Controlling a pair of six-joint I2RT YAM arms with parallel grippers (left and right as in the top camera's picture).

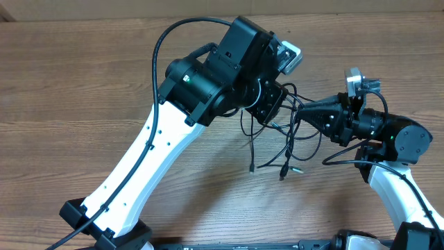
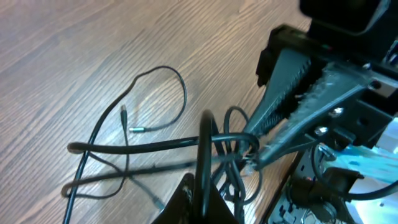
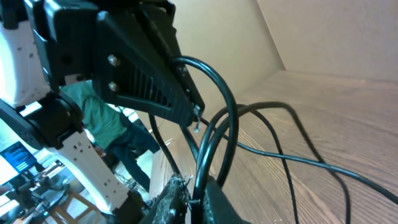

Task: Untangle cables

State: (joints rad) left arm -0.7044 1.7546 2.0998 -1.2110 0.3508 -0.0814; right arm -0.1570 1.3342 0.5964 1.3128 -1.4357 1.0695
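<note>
The cables (image 1: 287,148) are thin black cords tangled at mid table, lifted between both grippers, with their plug ends (image 1: 283,176) hanging above the wood. My left gripper (image 1: 279,111) comes in from the left and is shut on a black cable (image 2: 204,140) that runs up between its fingers (image 2: 186,194). My right gripper (image 1: 300,111) points left, almost tip to tip with the left one, and is closing on a looping cable (image 3: 214,134). More loops and a silver-tipped plug (image 2: 138,129) hang above the table (image 2: 74,56). Each wrist view shows the other gripper close by.
The left arm's white link (image 1: 139,167) crosses the lower left of the wooden table (image 1: 69,104), with a thick black arm cable (image 1: 157,55) arching above it. The right arm (image 1: 402,139) stands at the right edge. The table's back edge (image 1: 139,19) runs along the top.
</note>
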